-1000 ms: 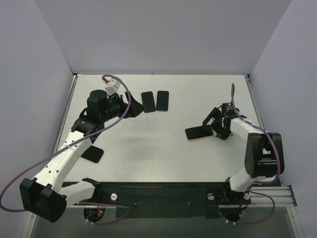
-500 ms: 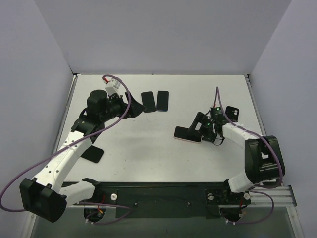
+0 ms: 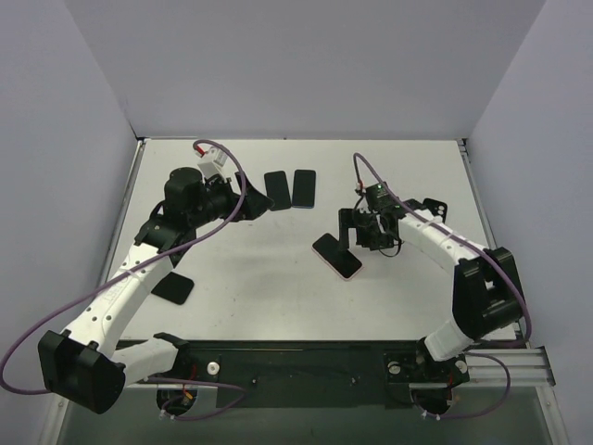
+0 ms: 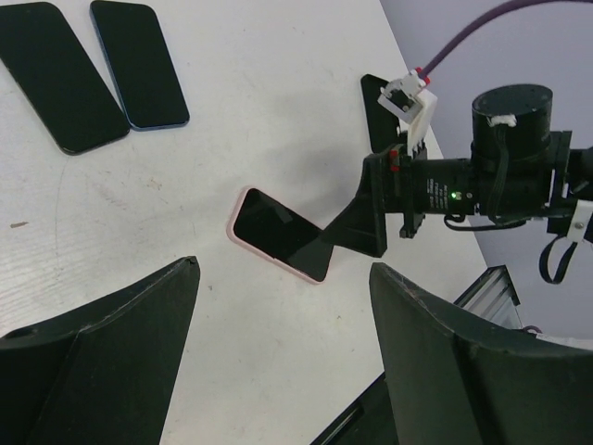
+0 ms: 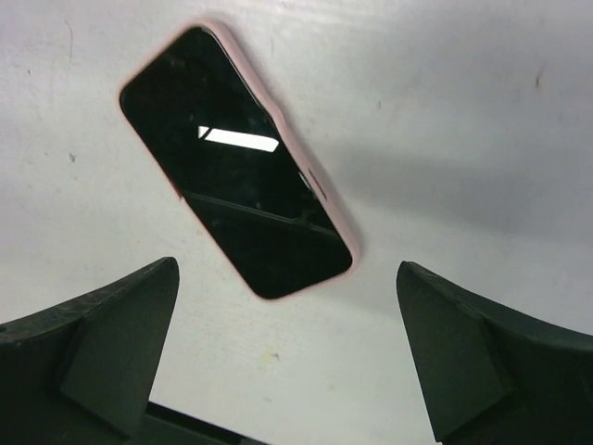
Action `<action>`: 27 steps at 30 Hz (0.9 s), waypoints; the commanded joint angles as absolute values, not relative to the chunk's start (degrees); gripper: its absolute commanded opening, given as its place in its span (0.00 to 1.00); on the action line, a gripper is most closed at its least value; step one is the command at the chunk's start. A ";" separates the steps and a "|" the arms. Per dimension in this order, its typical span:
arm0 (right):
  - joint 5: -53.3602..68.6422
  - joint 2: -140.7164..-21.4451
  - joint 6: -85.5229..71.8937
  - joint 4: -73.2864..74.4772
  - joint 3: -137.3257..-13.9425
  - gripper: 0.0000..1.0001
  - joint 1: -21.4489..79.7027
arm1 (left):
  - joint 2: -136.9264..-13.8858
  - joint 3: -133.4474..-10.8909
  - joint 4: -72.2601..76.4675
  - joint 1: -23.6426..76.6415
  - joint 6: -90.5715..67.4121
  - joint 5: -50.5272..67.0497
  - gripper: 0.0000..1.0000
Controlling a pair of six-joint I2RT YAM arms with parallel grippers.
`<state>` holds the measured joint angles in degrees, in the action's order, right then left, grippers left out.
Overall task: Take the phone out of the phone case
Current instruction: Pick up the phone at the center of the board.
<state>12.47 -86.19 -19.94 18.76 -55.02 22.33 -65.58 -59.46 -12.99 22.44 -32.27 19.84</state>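
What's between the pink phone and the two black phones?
Nothing: only bare table between the pink phone and the two black phones, seen in the left wrist view.

text/labels/brands/numbers: none legible in any view | phone (image 5: 236,162) screen: dark, only a white glare bar, no characters | two spare phones (image 3: 290,189) at 12 o'clock on the worktop (image 3: 259,278): dark, unmarked faces | white connector (image 4: 412,97) on right arm: any marking too small to tell
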 commanded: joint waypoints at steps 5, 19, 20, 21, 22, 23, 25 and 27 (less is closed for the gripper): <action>22.23 -102.64 -4.84 22.32 -67.05 0.98 23.55 | -64.51 -60.21 -11.25 22.59 -30.50 18.81 0.84; -3.12 -108.10 -13.51 26.88 -67.50 0.98 37.43 | -65.83 -60.29 -11.51 22.50 -30.76 19.25 0.84; -4.73 -108.45 -14.75 27.76 -67.24 0.96 37.79 | -65.92 -60.47 -11.51 22.50 -30.85 19.42 0.84; -8.14 -108.63 -16.42 28.64 -66.89 0.95 38.84 | -66.18 -60.47 -11.51 22.50 -31.02 19.51 0.84; -9.48 -109.15 -17.31 29.00 -66.71 0.94 39.54 | -66.27 -60.47 -11.51 22.41 -31.11 19.69 0.84; -11.06 -109.51 -18.36 29.79 -66.71 0.93 40.68 | -66.36 -60.47 -11.51 22.33 -31.29 19.77 0.84; -11.08 -111.09 -19.50 30.50 -67.15 0.86 42.01 | -66.71 -60.29 -11.43 22.15 -31.64 19.86 0.84; -6.80 -112.76 -19.60 29.45 -67.24 0.75 42.28 | -66.88 -60.21 -11.34 21.97 -31.99 20.21 0.84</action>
